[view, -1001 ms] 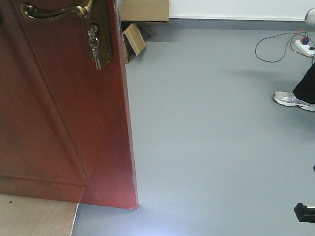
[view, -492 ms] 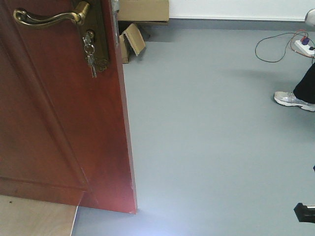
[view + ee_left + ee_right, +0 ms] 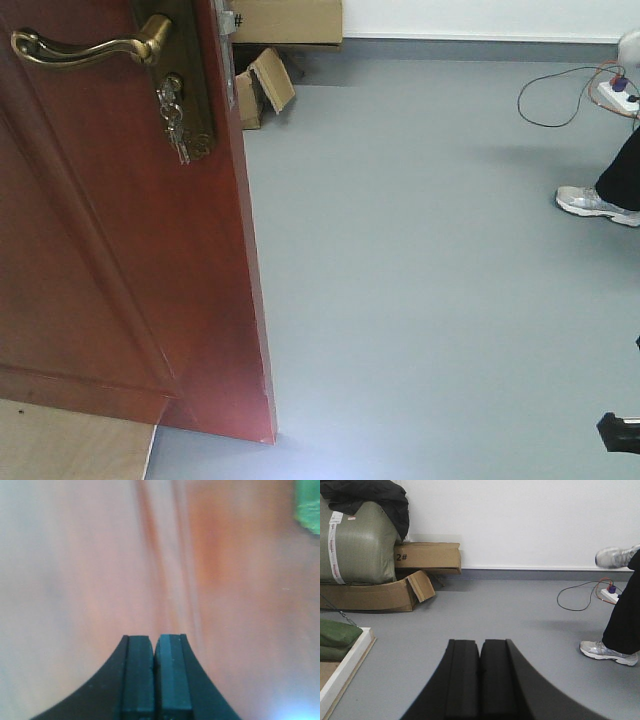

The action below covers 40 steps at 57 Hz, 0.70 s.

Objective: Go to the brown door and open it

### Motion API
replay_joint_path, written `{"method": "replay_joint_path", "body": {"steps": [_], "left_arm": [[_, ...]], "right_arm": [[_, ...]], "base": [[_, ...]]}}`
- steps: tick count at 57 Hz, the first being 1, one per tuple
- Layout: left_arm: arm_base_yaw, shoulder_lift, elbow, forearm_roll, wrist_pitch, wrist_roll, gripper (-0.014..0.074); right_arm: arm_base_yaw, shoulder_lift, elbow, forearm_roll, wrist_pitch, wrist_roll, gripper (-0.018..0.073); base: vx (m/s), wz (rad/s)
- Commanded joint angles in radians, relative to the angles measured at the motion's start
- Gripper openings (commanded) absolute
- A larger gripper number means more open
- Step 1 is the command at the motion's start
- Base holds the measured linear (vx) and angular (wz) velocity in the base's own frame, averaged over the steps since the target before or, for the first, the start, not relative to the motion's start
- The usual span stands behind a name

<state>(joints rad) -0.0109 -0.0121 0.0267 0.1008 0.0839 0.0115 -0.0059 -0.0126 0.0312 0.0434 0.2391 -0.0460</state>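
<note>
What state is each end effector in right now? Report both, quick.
Left end effector: closed, holding nothing, close in front of the brown door.
Right end effector: closed, holding nothing, above the grey floor.

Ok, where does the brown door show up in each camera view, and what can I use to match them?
Front view: the brown door fills the left side, lever handle at top.
Left wrist view: a blurred reddish surface, likely the door, fills the frame behind the left gripper.
Right wrist view: not in it.
Shared landmark: the white sneaker, front and right wrist views only.
</note>
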Motion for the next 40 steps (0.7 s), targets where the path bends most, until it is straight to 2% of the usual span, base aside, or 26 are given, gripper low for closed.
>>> {"method": "replay_joint_path", "body": {"steps": [1, 40], "left_arm": [[-0.008, -0.014, -0.016, -0.017, -0.092, -0.012, -0.0006], [-0.008, -0.014, -0.016, -0.016, -0.090, -0.012, -0.0006]], "right_arm": [[0.001, -0.010, 0.005, -0.003, -0.083, -0.005, 0.0000], [0.001, -0.010, 0.005, -0.003, -0.083, -0.005, 0.0000]], "base": [[0.00, 0.00], [0.00, 0.00]]}}
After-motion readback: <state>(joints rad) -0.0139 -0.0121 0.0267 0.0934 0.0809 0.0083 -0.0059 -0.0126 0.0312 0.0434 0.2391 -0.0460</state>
